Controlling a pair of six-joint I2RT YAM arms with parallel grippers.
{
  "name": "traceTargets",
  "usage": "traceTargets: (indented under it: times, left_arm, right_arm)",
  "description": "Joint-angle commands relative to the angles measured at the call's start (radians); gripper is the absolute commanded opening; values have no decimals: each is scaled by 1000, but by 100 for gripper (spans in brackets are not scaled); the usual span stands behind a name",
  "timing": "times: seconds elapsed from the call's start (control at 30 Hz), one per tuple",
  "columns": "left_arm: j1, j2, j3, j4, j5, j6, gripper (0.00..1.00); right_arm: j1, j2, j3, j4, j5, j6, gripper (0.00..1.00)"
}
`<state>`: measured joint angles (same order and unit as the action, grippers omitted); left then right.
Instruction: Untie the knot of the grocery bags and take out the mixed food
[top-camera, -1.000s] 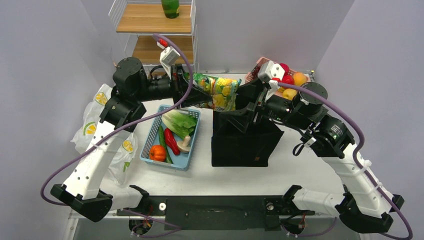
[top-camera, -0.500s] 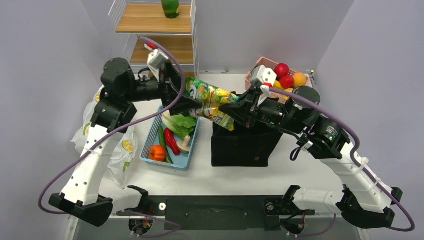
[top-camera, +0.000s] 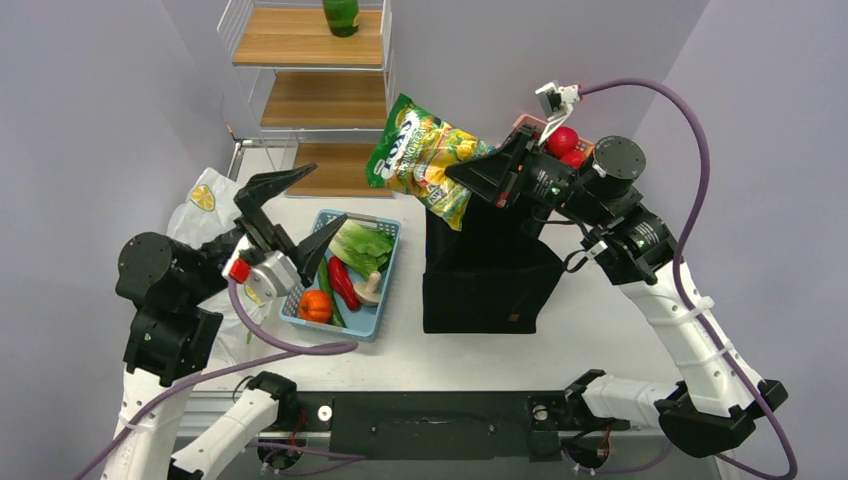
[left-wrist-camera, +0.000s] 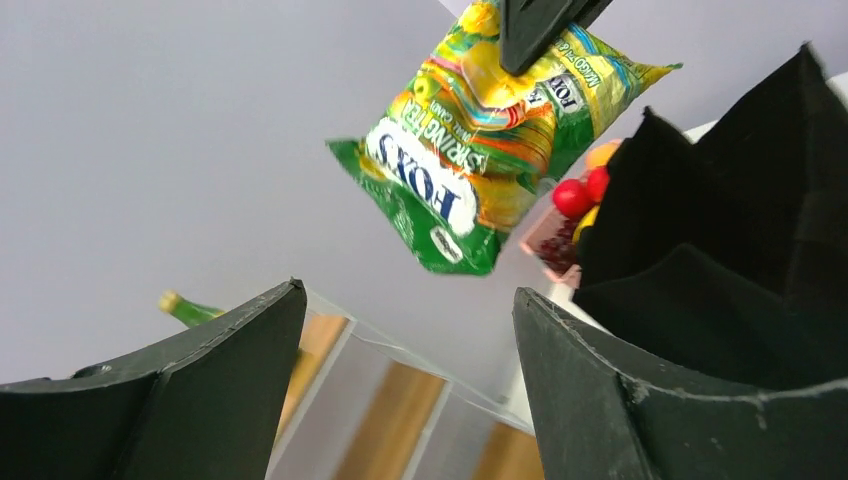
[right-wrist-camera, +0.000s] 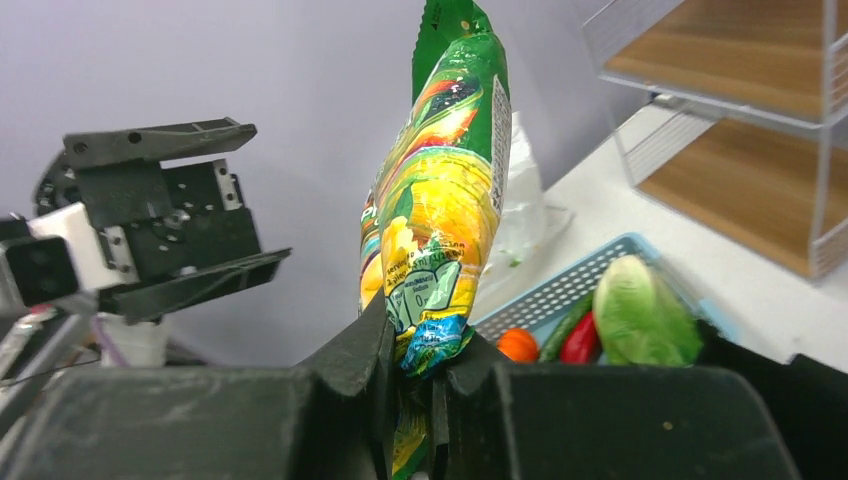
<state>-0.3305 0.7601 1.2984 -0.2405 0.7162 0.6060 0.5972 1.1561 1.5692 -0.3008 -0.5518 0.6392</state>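
Note:
My right gripper (top-camera: 468, 176) is shut on the lower end of the shiny green-and-yellow snack packet (top-camera: 423, 153), which it holds up in the air over the back left corner of the black tote (top-camera: 485, 280). In the right wrist view the packet (right-wrist-camera: 440, 210) stands up out of the shut gripper (right-wrist-camera: 420, 345). My left gripper (top-camera: 328, 194) is open and empty, raised at the left, apart from the packet (left-wrist-camera: 480, 150). The white grocery bag (top-camera: 203, 200) with citrus print lies behind the left arm. Red apples (top-camera: 562, 141) sit in a pink basket, partly hidden by the right arm.
A blue basket (top-camera: 383, 300) left of the tote holds lettuce, a red pepper, a cucumber, a mushroom and a small orange pumpkin (top-camera: 315, 305). A wire-and-wood shelf (top-camera: 310, 60) stands at the back with a green bottle (top-camera: 342, 14) on top.
My left gripper opened, let go of the packet and drew back to the left. My right gripper shut on the packet and raised it above the tote.

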Motion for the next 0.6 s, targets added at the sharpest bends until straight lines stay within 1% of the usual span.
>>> traceTargets:
  times: [0.0, 0.03, 0.07, 0.13, 0.27, 0.33, 0.43, 0.57]
  left_arm:
    - [-106, 13, -52, 13, -124, 402, 74]
    - [-143, 5, -77, 30, -134, 447, 75]
    - [-158, 3, -90, 43, -151, 522, 75]
    - [-207, 6, -107, 69, -174, 593, 75]
    - [-274, 54, -65, 20, -183, 666, 75]
    - [-321, 72, -66, 15, -186, 731, 75]
    - [-384, 80, -96, 58, -223, 828, 75]
    - [-490, 103, -118, 118, -323, 890, 74]
  right_arm:
    - [-2, 8, 11, 153, -120, 167, 0]
    - [0, 9, 7, 156, -125, 184, 0]
    - [0, 9, 6, 158, -134, 190, 0]
    - [0, 11, 3, 155, -135, 203, 0]
    - [1, 16, 5, 161, -148, 221, 0]
    - [4, 18, 5, 160, -153, 218, 0]
    - [6, 18, -6, 156, -154, 218, 0]
    - [8, 23, -21, 164, -159, 230, 0]
